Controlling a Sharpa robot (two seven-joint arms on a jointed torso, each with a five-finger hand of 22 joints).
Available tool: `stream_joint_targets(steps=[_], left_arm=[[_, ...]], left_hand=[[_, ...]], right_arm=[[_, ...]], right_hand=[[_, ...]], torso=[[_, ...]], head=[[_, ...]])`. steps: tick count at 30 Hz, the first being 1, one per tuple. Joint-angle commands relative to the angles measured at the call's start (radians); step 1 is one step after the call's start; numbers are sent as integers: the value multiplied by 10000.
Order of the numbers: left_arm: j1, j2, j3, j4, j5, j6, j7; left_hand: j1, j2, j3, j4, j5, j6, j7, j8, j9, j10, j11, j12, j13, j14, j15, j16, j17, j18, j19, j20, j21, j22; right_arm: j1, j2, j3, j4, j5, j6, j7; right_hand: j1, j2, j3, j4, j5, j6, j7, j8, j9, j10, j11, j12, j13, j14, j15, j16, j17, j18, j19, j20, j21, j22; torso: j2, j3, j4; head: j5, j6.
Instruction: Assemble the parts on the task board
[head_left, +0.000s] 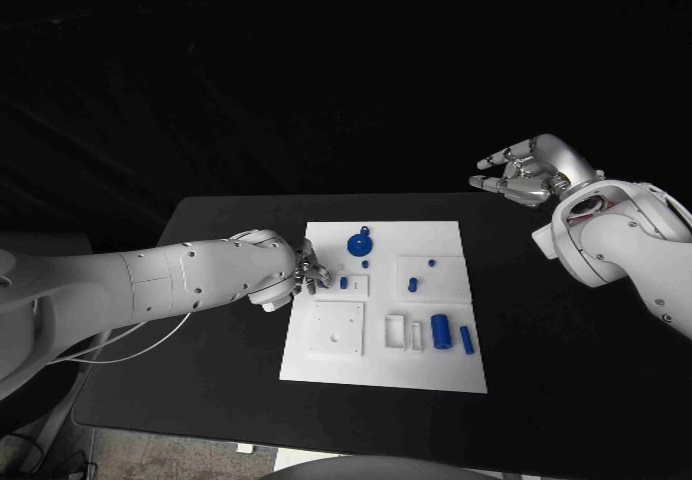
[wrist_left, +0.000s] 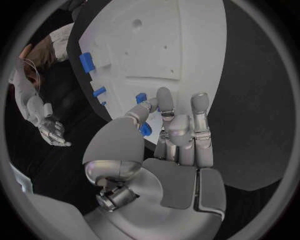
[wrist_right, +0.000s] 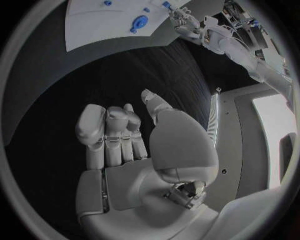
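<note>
The board (head_left: 382, 350) lies flat in the middle of the black bench (head_left: 216, 380), its long sides running away from the robot. Eight blue parts can be counted on it in the head view. A round disc part (head_left: 359, 242) sits near the far edge, with a tiny part (head_left: 365, 264) just beside it toward the robot. Two small parts are seen right of centre, and another small part (head_left: 343, 283) left of centre. Two cylinders lie on their sides near the board's right side: a thick cylinder (head_left: 441, 331) and, just beside it, a thin cylinder (head_left: 466, 339).

The left hand (head_left: 289, 275) is placed at the board's left edge, fingers extended over the white surface; a blue piece (wrist_left: 145, 129) is seen close to its fingers, though whether it is pinched cannot be told. The right hand (head_left: 522, 172) is held above the bench's far right corner, well apart from the board, fingers loosely curled and spread, nothing in them.
</note>
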Motion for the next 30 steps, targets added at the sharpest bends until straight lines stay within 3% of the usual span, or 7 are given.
stream_joint_targets(steps=[1,30], left_arm=[[-50,13,-38,-46,-2,367,-64],[-25,165,-28,-366,147,1145,80]], left_hand=[[50,80,277,-201,42,835,-826,40,13,466,-81,15,-15,63,-23,50,-14,133,-33,33,50,164],[70,75,333,-202,154,771,-825,140,169,464,-86,-25,-20,54,-18,25,-69,135,-49,37,29,164]], right_arm=[[-9,6,4,2,-5,107,44],[-32,58,4,-84,-5,137,46]], right_hand=[[4,-3,66,4,19,13,0,-23,5,-13,2,-37,11,-7,22,-52,5,120,293,27,-46,1310],[12,-4,70,-15,16,13,0,-22,5,-11,1,-34,13,-4,22,-49,9,120,295,27,-46,1311]], torso=[[6,0,-3],[0,3,-5]], head=[[-6,9],[-32,-3]])
